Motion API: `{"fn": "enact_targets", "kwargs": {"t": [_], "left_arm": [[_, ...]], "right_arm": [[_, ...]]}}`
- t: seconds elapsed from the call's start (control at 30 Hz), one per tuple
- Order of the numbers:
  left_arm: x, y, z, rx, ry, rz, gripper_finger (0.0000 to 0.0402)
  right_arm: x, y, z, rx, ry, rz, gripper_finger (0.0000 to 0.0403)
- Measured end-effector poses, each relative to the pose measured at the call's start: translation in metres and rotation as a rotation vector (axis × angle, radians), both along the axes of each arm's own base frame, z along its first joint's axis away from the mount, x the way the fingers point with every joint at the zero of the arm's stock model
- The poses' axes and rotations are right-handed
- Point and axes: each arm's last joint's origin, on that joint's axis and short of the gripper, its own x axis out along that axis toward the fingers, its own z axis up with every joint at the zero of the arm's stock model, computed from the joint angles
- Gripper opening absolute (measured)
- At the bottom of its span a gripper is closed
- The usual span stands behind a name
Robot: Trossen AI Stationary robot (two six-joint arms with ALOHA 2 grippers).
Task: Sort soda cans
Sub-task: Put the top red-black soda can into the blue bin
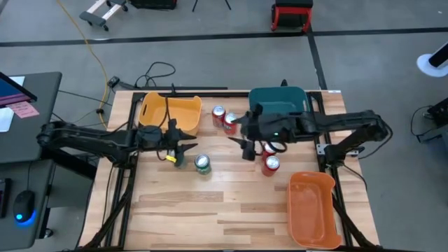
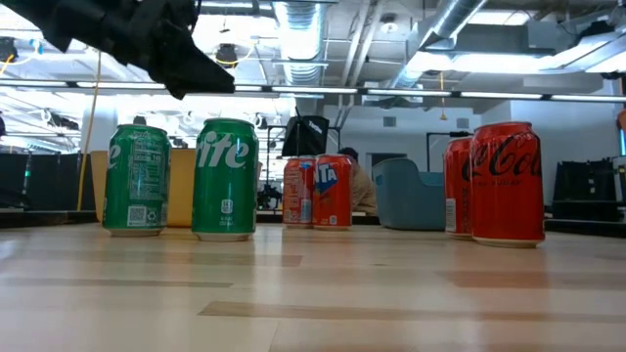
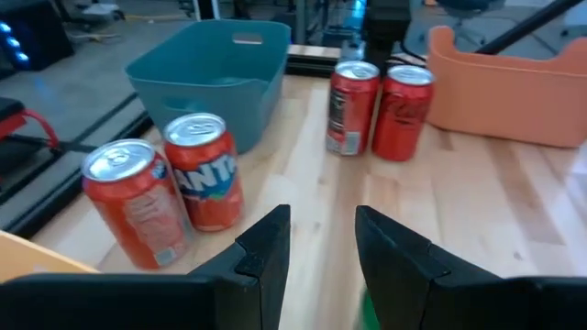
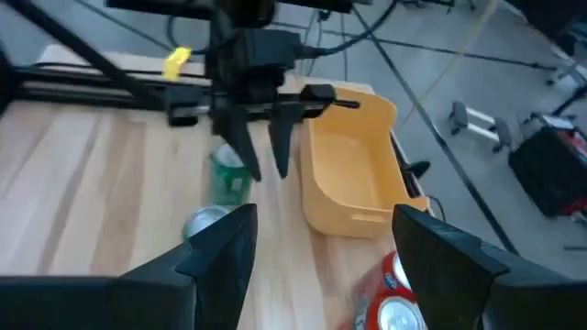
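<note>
Two green cylindrical soda cans stand side by side on the pale wooden surface, just in front of the yellow plastic bin. Two red cans stand between that bin and the teal plastic bin; two more red cans stand close together near the orange plastic bin. The left tool hangs over the green pair, fingers apart. The right tool hovers beside the nearer red pair, fingers spread wide, holding nothing.
</note>
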Motion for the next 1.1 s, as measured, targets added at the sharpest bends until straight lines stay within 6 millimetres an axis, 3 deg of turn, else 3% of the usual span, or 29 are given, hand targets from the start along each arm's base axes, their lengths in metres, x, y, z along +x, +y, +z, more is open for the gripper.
{"fn": "enact_targets", "kwargs": {"t": [0.27,0.43,0.57,0.7,0.9,1.1], "left_arm": [[-0.011,-0.020,-0.020,-0.082,0.046,0.009,0.0106],[-0.012,-0.028,-0.034,-0.085,0.077,0.078,0.0102],[-0.010,-0.032,-0.040,-0.087,0.093,0.091,0.0102],[-0.008,-0.035,-0.041,-0.087,0.085,0.073,0.0102],[-0.007,-0.039,-0.037,-0.083,0.047,0.049,0.0102],[-0.005,-0.040,-0.033,-0.068,0.002,0.039,0.0102]], "right_arm": [[-0.028,-0.002,-0.028,0.108,0.304,-0.180,0.0278],[-0.042,0.018,-0.034,0.108,0.367,-0.253,0.0278],[-0.058,0.043,-0.038,0.040,0.360,-0.325,0.0278],[-0.088,0.062,-0.058,-0.017,0.318,-0.406,0.0278],[-0.126,0.063,-0.102,0.099,0.210,-0.488,0.0278],[-0.130,0.064,-0.119,0.234,0.038,-0.404,0.0278]]}}
